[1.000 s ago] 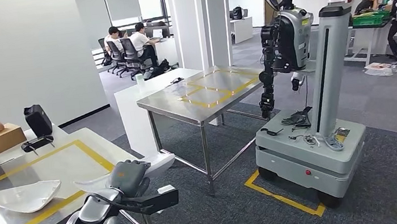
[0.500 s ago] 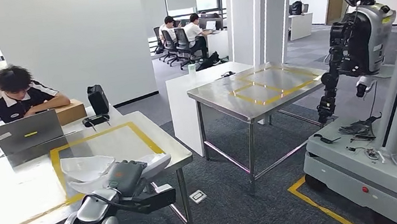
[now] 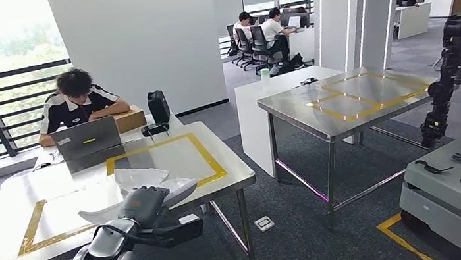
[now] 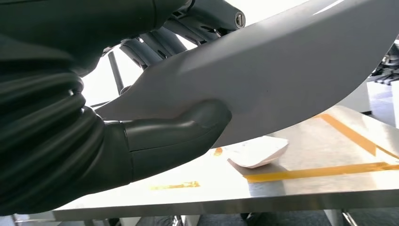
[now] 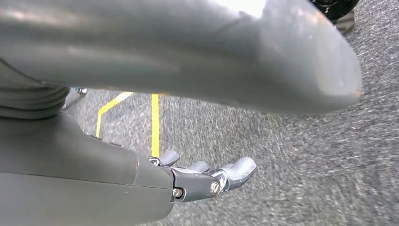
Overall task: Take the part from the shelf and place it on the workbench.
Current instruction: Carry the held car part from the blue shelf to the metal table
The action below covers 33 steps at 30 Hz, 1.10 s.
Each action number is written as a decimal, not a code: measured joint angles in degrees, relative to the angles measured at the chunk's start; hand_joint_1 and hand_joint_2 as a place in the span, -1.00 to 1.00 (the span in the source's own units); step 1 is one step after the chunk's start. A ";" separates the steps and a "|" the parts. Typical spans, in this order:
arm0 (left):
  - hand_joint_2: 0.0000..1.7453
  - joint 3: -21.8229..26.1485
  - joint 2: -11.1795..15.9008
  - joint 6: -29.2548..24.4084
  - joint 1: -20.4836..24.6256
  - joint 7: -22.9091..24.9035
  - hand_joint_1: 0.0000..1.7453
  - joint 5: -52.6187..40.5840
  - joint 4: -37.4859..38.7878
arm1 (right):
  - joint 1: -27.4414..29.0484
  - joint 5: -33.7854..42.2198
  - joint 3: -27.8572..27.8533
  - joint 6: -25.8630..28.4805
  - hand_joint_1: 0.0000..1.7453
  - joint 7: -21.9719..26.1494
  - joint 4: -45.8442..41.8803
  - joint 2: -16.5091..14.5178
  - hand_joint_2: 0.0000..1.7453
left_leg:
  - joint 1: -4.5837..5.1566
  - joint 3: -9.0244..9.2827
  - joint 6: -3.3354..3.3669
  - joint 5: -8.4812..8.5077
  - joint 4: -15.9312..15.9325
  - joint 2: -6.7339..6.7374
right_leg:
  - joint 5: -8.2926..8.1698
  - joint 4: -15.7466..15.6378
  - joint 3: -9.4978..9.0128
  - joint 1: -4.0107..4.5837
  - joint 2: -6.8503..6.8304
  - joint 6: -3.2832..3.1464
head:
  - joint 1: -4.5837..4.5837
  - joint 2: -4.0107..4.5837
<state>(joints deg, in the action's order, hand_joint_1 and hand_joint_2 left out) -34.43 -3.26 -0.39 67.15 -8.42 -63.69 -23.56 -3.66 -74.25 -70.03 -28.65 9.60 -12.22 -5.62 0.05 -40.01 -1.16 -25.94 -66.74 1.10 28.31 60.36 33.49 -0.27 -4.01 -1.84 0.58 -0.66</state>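
Currently: left hand (image 3: 146, 205) is gripping the white part (image 3: 179, 190).
Right hand (image 5: 207, 176) is hanging over carpet, fingers spread, holding nothing; workbench (image 3: 233, 173) is near.

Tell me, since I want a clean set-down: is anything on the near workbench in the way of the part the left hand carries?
The left hand holds the part at the workbench's near edge. Another white part already lies inside the yellow-taped area just beyond it, and a laptop stands farther back. The bare tabletop on either side looks free.
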 joint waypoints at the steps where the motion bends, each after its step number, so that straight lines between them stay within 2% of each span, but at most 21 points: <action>1: 1.00 0.00 -0.05 0.00 0.19 -0.02 1.00 0.00 -0.03 | -0.02 0.01 0.00 0.00 -1.00 0.02 0.00 -0.01 -1.00 | 0.51 1.91 0.57 0.91 3.50 1.39 | 0.13 0.00 -0.12 0.23 -0.73 0.06 | 0.01 0.00; 2: 1.00 0.00 -0.15 -0.01 0.37 -0.05 1.00 -0.01 -0.04 | -0.04 0.01 0.00 0.01 -1.00 0.01 0.00 -0.02 -1.00 | 0.96 3.15 1.10 1.28 5.85 2.45 | 0.22 -0.07 -0.22 0.38 -1.45 0.18 | 0.00 0.00; 3: 1.00 0.00 -0.25 -0.01 0.52 -0.10 1.00 -0.02 -0.04 | -0.05 0.01 0.00 0.01 -1.00 0.02 0.00 -0.02 -1.00 | 1.30 3.65 1.49 1.12 6.92 2.97 | 0.28 -0.16 -0.31 0.50 -2.17 0.35 | -0.01 0.00; 4: 1.00 0.01 -0.32 0.00 0.62 -0.14 1.00 -0.03 -0.01 | -0.09 0.01 0.00 0.01 -1.00 0.01 0.00 -0.02 -1.00 | 1.47 3.77 1.75 1.13 7.20 2.74 | 0.33 -0.29 -0.43 0.60 -2.90 0.55 | -0.01 0.00; 5: 1.00 0.01 -0.31 0.01 0.65 -0.17 1.00 -0.05 0.03 | -0.14 0.01 0.00 0.01 -1.00 0.01 0.00 -0.03 -1.00 | 1.33 3.80 2.02 1.32 7.41 1.91 | 0.43 -0.40 -0.61 0.60 -3.38 0.81 | -0.03 0.00; 6: 1.00 0.01 -0.25 0.01 0.67 -0.18 1.00 -0.06 0.07 | -0.21 0.01 0.00 0.01 -1.00 0.01 0.00 -0.03 -1.00 | 1.16 3.91 2.22 1.51 7.73 1.19 | 0.73 -0.21 -0.66 0.52 -2.86 1.09 | -0.03 0.00; 7: 1.00 0.01 -0.21 0.02 0.71 -0.15 1.00 -0.07 0.09 | -0.26 0.02 0.00 -0.04 -1.00 0.01 0.00 -0.04 -1.00 | 0.93 4.02 2.47 1.74 8.04 0.53 | 1.42 0.64 -0.37 0.39 -1.53 1.39 | -0.04 0.00; 9: 1.00 0.01 -0.40 0.05 0.78 -0.17 1.00 -0.07 0.11 | -0.22 0.02 0.00 -0.36 -1.00 -0.01 0.00 -0.05 -1.00 | 0.56 4.06 2.82 2.08 8.42 -0.76 | 4.16 5.68 1.97 0.04 2.11 1.90 | -0.04 -0.01; 10: 1.00 0.01 -0.59 0.10 0.76 -0.22 1.00 -0.07 0.14 | -0.13 0.01 0.00 -0.51 -1.00 -0.02 0.00 -0.06 -1.00 | 0.48 3.99 2.91 2.12 8.41 -1.40 | 5.72 9.36 3.79 -0.07 3.14 2.10 | -0.05 -0.01; 11: 1.00 0.01 -0.73 0.17 0.68 -0.29 1.00 -0.07 0.21 | -0.05 0.01 0.00 -0.60 -1.00 -0.04 0.00 -0.06 -1.00 | 0.43 3.93 2.93 2.13 8.37 -2.05 | 6.71 12.62 5.50 -0.14 3.55 2.27 | -0.05 -0.01; 13: 1.00 0.01 -0.86 0.27 0.52 -0.37 1.00 -0.05 0.39 | 0.03 -0.01 0.00 -0.56 -1.00 -0.01 0.00 -0.06 -1.00 | 0.32 3.88 2.91 2.12 8.22 -2.98 | 6.62 15.35 7.25 -0.25 3.68 2.52 | -0.04 0.00; 16: 1.00 0.01 -0.83 0.29 0.48 -0.38 1.00 -0.04 0.49 | 0.01 -0.02 0.00 -0.55 -1.00 0.02 0.00 -0.05 -1.00 | 0.24 3.88 2.88 2.09 8.10 -3.36 | 5.57 14.73 7.21 -0.32 3.68 2.62 | -0.04 0.00; 17: 1.00 0.01 -0.78 0.29 0.49 -0.41 1.00 -0.03 0.52 | 0.00 -0.01 0.00 -0.55 -1.00 0.02 0.00 -0.03 -1.00 | 0.14 3.88 2.74 2.01 7.95 -3.56 | 4.15 12.49 6.27 -0.42 3.68 2.71 | -0.04 0.00; 19: 1.00 0.02 -0.55 0.28 0.64 -0.65 1.00 0.03 0.58 | -0.13 0.13 0.00 -0.56 -1.00 0.02 0.00 -0.04 -1.00 | 0.05 3.42 1.81 1.73 7.23 -4.32 | 0.96 5.27 3.26 -0.77 4.26 2.64 | 0.02 -0.01; 20: 1.00 0.03 -0.38 0.28 0.72 -0.80 1.00 0.06 0.61 | -0.19 0.19 0.00 -0.56 -1.00 0.04 0.00 -0.04 -1.00 | 0.04 3.21 1.64 1.63 6.92 -4.64 | -0.50 1.81 1.83 -0.90 4.55 2.57 | 0.05 -0.01; 21: 1.00 0.05 -0.20 0.27 0.79 -0.93 1.00 0.09 0.62 | -0.23 0.22 0.00 -0.56 -1.00 0.07 0.00 -0.06 -1.00 | 0.12 3.02 1.68 1.61 6.75 -4.79 | -0.75 0.36 1.26 -0.92 4.84 2.38 | 0.10 -0.01; 23: 1.00 0.07 0.06 0.25 0.85 -1.02 1.00 0.11 0.63 | -0.23 0.17 0.00 -0.55 -1.00 0.14 0.00 -0.06 -1.00 | 0.17 3.19 2.39 1.73 6.96 -4.61 | -0.88 0.27 1.26 -0.78 4.90 2.19 | 0.13 0.00; 24: 1.00 0.08 0.13 0.24 0.91 -1.03 1.00 0.12 0.63 | -0.24 0.16 0.00 -0.55 -1.00 0.16 0.00 -0.06 -1.00 | 0.16 3.30 2.45 1.77 7.09 -4.53 | -0.92 0.27 1.26 -0.74 4.96 2.07 | 0.13 0.00; 30: 1.00 0.14 0.29 0.24 1.16 -1.04 1.00 0.14 0.63 | -0.26 0.16 0.00 -0.55 -1.00 0.34 0.00 -0.06 -1.00 | 0.13 3.66 1.89 2.05 7.70 -4.27 | -0.94 0.29 1.26 -0.61 5.11 1.53 | 0.14 0.00; 33: 1.00 0.14 0.35 0.24 1.17 -1.04 1.00 0.16 0.63 | -0.28 0.13 0.00 -0.55 -1.00 0.48 0.00 -0.06 -1.00 | 0.06 3.67 1.09 2.08 7.78 -4.28 | -0.92 0.32 1.27 -0.56 5.10 1.43 | 0.14 0.00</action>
<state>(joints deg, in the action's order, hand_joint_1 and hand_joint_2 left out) -34.29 -2.91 -0.15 68.32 -9.46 -63.53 -22.93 -3.94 -74.13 -70.03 -29.20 10.08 -12.22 -5.68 0.12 -36.34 -0.07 -23.86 -58.96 -3.18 27.40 60.68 34.76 -0.84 1.10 -0.40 0.72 -0.66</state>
